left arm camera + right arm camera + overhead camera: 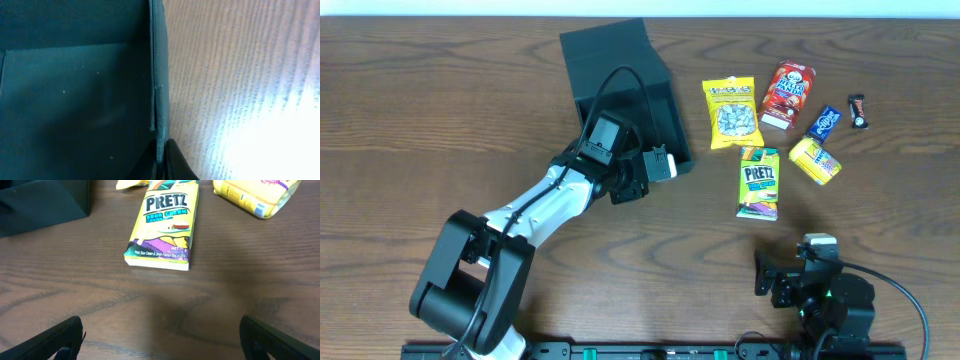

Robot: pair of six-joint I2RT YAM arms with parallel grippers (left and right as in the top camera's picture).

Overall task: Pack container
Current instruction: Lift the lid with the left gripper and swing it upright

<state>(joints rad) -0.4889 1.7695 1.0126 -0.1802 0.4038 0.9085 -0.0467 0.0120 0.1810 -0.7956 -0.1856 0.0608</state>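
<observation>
The container [620, 60] is a matte black box, open, with its flap lid standing up at the far side. My left gripper [663, 166] is at the middle of its front side, shut on the container's front wall. In the left wrist view the thin wall [159, 75] runs between the two fingers [161, 152], with the dark inside of the box to the left. My right gripper [788, 268] is open and empty low over the table near the front edge [160, 330]. A Pretz box [758, 182] lies flat ahead of it [162, 225].
Snack packets lie right of the container: a yellow bag [732, 112], a red packet [788, 95], a blue packet [823, 123], a yellow packet [815, 160] and a small dark bar [859, 111]. The container's corner shows in the right wrist view [40, 200].
</observation>
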